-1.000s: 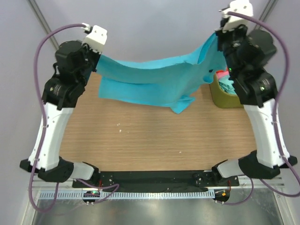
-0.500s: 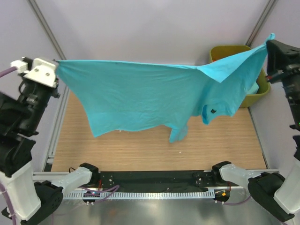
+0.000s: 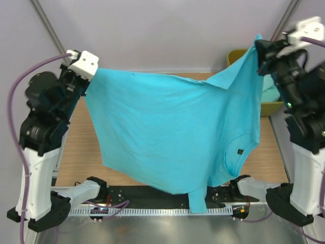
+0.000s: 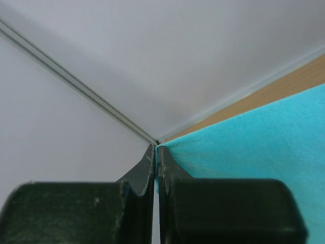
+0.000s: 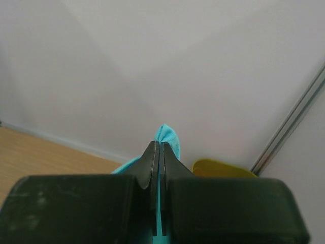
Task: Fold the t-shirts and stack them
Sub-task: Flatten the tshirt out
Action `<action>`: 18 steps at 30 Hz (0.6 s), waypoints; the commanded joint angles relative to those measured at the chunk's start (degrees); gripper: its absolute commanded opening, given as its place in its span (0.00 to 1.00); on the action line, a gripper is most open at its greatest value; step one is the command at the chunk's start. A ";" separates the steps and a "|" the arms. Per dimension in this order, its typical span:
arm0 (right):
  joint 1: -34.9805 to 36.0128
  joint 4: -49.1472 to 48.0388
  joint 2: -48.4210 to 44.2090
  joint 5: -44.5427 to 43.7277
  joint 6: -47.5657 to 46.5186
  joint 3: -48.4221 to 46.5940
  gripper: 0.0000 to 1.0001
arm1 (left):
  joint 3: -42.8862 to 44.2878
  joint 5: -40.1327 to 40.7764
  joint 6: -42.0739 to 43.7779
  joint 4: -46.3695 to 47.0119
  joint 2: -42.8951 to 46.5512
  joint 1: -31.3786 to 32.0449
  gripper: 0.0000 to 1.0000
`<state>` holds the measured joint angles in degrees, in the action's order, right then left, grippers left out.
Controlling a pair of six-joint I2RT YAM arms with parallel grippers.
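A turquoise-blue t-shirt (image 3: 167, 132) hangs spread out in the air between both arms, high over the wooden table (image 3: 76, 152). My left gripper (image 3: 85, 76) is shut on its upper left corner (image 4: 167, 152). At the upper right my right gripper (image 3: 258, 48) is shut on the other corner, a tip of cloth (image 5: 167, 136) poking above the fingers. The shirt's lower edge drapes down past the table's near edge (image 3: 198, 203). A small dark tag (image 3: 239, 150) shows on its right side.
An olive-green bin (image 3: 238, 56) stands at the back right behind the shirt, its yellow-green rim (image 5: 223, 168) in the right wrist view, with more turquoise cloth (image 3: 271, 94) in it. Grey walls and metal frame rails (image 3: 45, 23) close in the table.
Both arms have swung out to the sides and partly back in, and the shirt has come toward the camera. It now hangs lower and fuller, its hem reaching the near edge.
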<state>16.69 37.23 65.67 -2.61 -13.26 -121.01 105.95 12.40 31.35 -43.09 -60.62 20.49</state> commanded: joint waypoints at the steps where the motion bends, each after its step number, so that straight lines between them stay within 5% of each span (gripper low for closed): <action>1: -0.34 -4.01 4.89 -0.99 -3.79 3.58 0.01 | -2.50 3.77 2.74 3.80 -2.39 -0.45 0.00; 18: -0.34 -2.35 4.22 0.85 -4.50 6.05 0.01 | -7.25 -0.53 0.99 1.52 -0.03 -0.45 0.00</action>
<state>16.62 36.56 75.00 -2.20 -17.87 -112.38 96.90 13.39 33.17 -42.39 -63.75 20.49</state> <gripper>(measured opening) 0.032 0.008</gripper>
